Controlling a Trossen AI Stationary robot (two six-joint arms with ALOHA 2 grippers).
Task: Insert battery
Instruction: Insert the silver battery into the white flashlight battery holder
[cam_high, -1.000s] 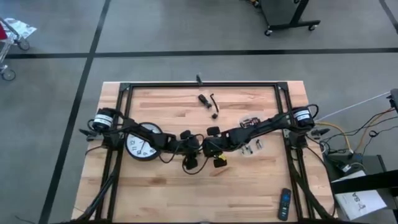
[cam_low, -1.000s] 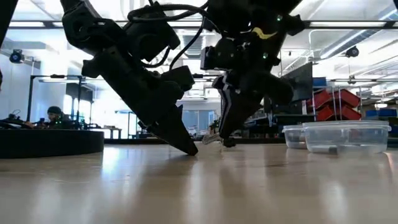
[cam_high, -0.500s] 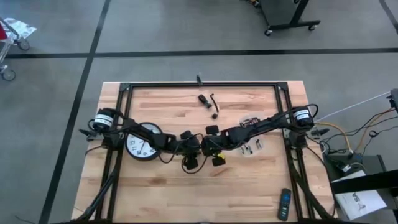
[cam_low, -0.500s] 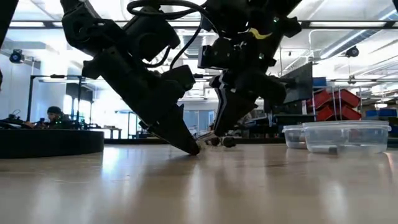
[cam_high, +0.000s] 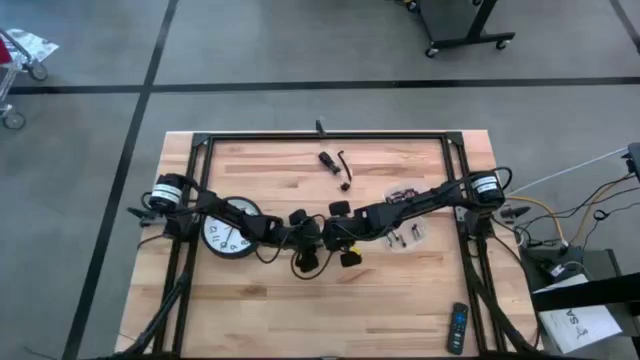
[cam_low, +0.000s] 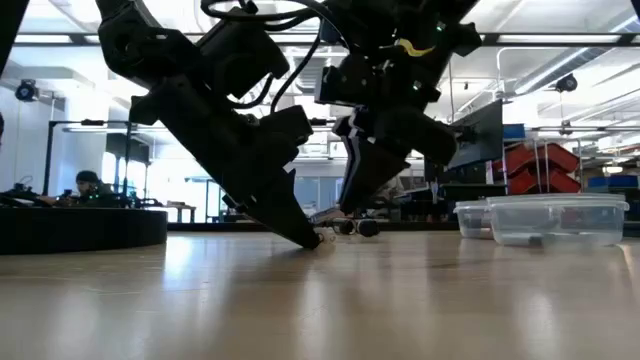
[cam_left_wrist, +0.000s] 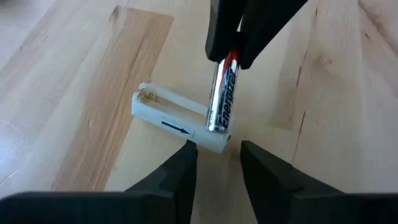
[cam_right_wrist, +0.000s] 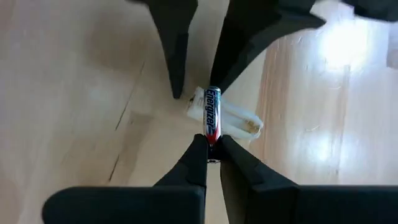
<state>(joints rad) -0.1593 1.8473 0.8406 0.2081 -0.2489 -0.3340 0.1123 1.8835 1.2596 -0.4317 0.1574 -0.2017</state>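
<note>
Butcher-block wooden table (cam_high: 400, 300): our right gripper (cam_right_wrist: 209, 144) pinches the silver-and-black cylindrical battery (cam_left_wrist: 221, 99) by one end. It's angled across the white plastic battery holder (cam_left_wrist: 177, 118), so we'd say it needs lining up with the slot. Left gripper (cam_left_wrist: 217, 152), fingers spread, straddles the holder's end.

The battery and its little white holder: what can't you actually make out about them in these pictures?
- High view: battery and white holder hidden beneath the two arms' wrists.
- Low view: holder hidden behind the left gripper.
- Right wrist view: battery's gripped end covered by the right gripper.
- Left wrist view: holder's near end contact hidden by the battery.

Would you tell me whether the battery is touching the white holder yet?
Touching: the left wrist view shows the battery, gripped by the right tool, resting on the holder.
</note>
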